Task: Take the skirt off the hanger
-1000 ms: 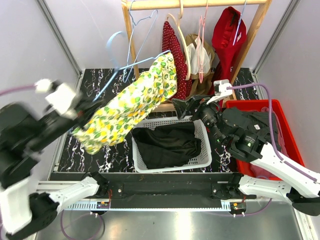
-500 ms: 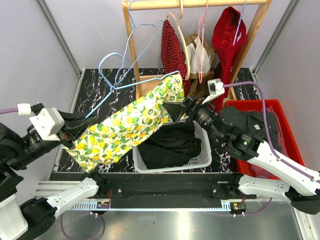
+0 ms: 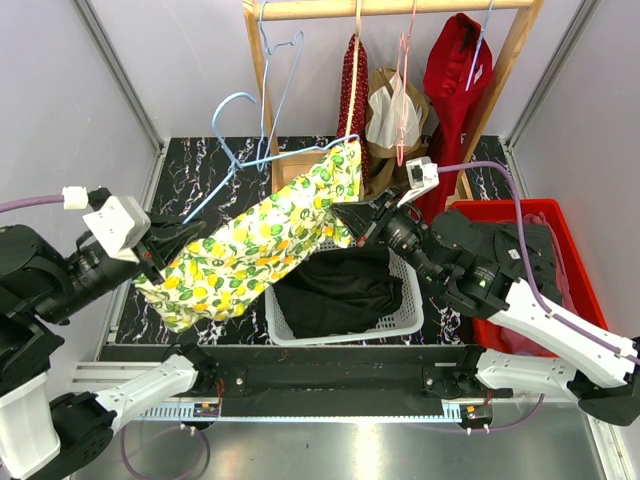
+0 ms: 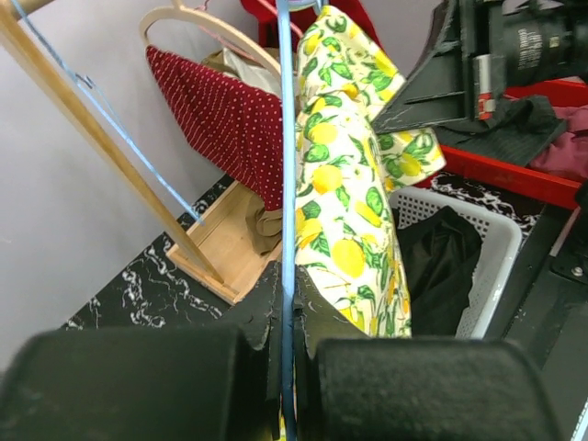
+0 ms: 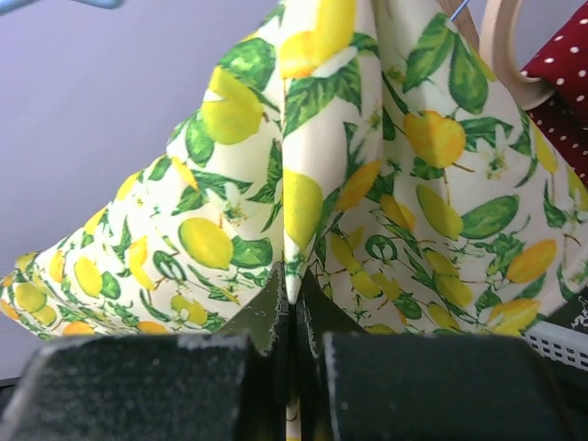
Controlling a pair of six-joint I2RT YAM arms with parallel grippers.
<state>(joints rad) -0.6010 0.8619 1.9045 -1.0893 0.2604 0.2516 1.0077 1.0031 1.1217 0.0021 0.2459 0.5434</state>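
Observation:
The skirt (image 3: 262, 238), white with a lemon print, hangs slanted on a light blue wire hanger (image 3: 238, 152) above the table's left half. My left gripper (image 3: 168, 243) is shut on the hanger; in the left wrist view the blue wire (image 4: 287, 138) runs straight down between the closed fingers of that gripper (image 4: 288, 299). My right gripper (image 3: 352, 222) is shut on the skirt's upper right end. In the right wrist view a fold of the skirt (image 5: 303, 184) is pinched between the tips of the gripper (image 5: 294, 296).
A white basket (image 3: 412, 300) holding a black garment (image 3: 335, 290) sits under the skirt. A red bin (image 3: 575, 265) stands at the right. Behind is the wooden rack (image 3: 262, 90) with a dotted red dress (image 3: 352, 90), a red garment (image 3: 455, 70) and a bare wire hanger (image 3: 285, 50).
My right gripper reached the skirt's upper end and shut on a fold of it. The left arm swung the hanger and skirt down, then slightly back up and right.

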